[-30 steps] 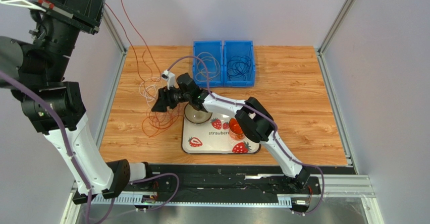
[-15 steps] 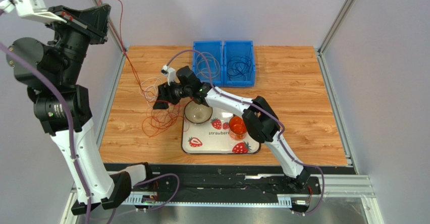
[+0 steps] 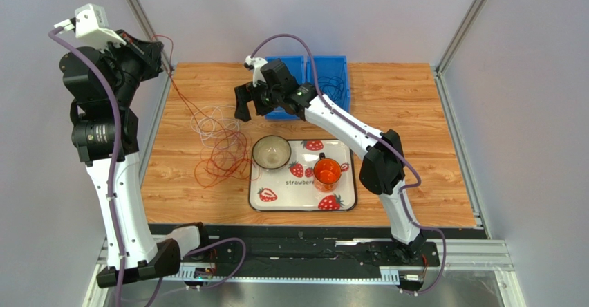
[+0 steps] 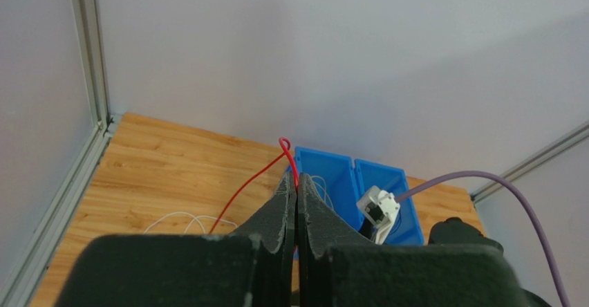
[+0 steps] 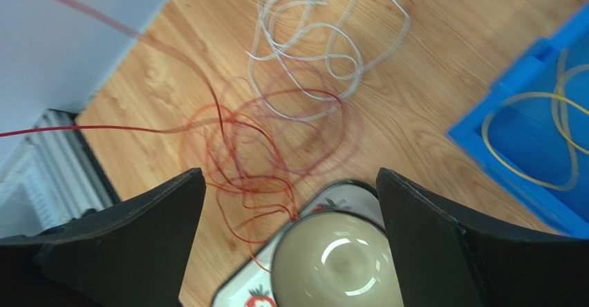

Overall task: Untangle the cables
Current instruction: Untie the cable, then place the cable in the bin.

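Hair-thin red cables (image 3: pixel 222 160) loop loosely over woodgrain table (image 3: pixel 415 113).

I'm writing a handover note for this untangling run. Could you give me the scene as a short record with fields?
left gripper: shut on red cable, raised high at the left
right gripper: open, empty, hovering over the table
red cable: runs down toward the tangle
tangle: red-orange loops on the table, overlapping white cable
tray: holds bowl and orange cup
blue bins: one pale cable, one dark cable
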Controlling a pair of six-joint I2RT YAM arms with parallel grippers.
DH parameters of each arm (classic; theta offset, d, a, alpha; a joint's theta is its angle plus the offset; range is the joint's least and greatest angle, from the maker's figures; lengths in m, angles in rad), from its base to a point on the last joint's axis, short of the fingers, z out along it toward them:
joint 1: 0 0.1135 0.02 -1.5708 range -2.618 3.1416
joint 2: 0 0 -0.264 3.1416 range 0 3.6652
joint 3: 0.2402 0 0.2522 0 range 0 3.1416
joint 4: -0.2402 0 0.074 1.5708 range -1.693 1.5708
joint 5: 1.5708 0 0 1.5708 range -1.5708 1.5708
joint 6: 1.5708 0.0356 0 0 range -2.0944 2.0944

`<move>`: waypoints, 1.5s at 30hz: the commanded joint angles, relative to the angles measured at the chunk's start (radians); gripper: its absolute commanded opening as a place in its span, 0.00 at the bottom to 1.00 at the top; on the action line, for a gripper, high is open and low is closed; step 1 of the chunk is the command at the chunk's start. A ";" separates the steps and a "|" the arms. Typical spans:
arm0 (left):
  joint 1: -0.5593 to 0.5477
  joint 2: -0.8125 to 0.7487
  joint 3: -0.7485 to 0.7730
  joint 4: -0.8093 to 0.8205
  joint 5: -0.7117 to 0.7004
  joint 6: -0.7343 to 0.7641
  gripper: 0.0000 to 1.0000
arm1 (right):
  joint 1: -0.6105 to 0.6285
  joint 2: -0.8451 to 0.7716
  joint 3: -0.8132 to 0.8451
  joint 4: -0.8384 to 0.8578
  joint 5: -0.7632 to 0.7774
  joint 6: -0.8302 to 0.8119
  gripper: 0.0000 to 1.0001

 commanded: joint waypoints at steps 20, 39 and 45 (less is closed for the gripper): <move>0.005 -0.090 -0.154 0.104 0.239 -0.070 0.00 | 0.032 -0.383 -0.371 0.527 -0.292 0.059 1.00; 0.005 -0.091 -0.133 0.135 0.414 -0.137 0.00 | 0.061 -0.073 -0.002 0.611 -0.413 0.138 0.93; 0.005 -0.088 -0.123 0.150 0.455 -0.168 0.00 | 0.059 -0.031 0.064 0.589 -0.424 0.122 0.93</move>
